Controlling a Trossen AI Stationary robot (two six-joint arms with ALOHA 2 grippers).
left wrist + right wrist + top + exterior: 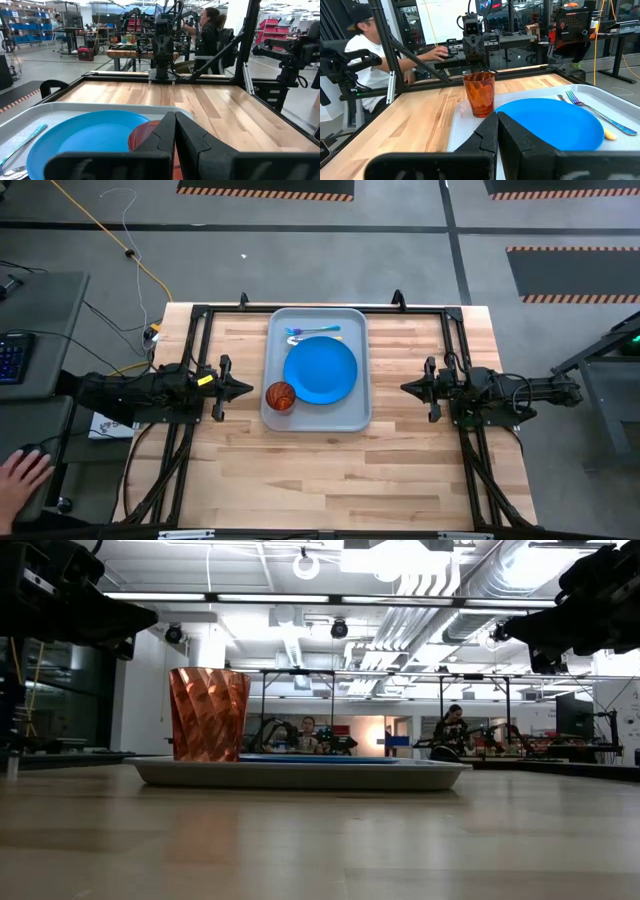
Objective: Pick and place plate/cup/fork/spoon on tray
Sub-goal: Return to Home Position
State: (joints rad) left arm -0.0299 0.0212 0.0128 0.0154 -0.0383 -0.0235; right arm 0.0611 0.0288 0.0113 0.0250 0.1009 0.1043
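Observation:
The grey tray (350, 415) lies at the table's middle. On it lies the blue plate (320, 371), with the red-orange cup (280, 396) upright at its near left corner. The fork (312, 331) and the spoon (318, 339) lie side by side on the tray's floor at its far end. My left gripper (247, 389) is shut and empty, left of the tray beside the cup. My right gripper (407, 388) is shut and empty, right of the tray. Both hover above the table.
Black frame rails (196, 330) run along the table's left, far and right sides. A person's hand (22, 476) rests on a side desk left of the table. Bare wood lies near of the tray (320, 480).

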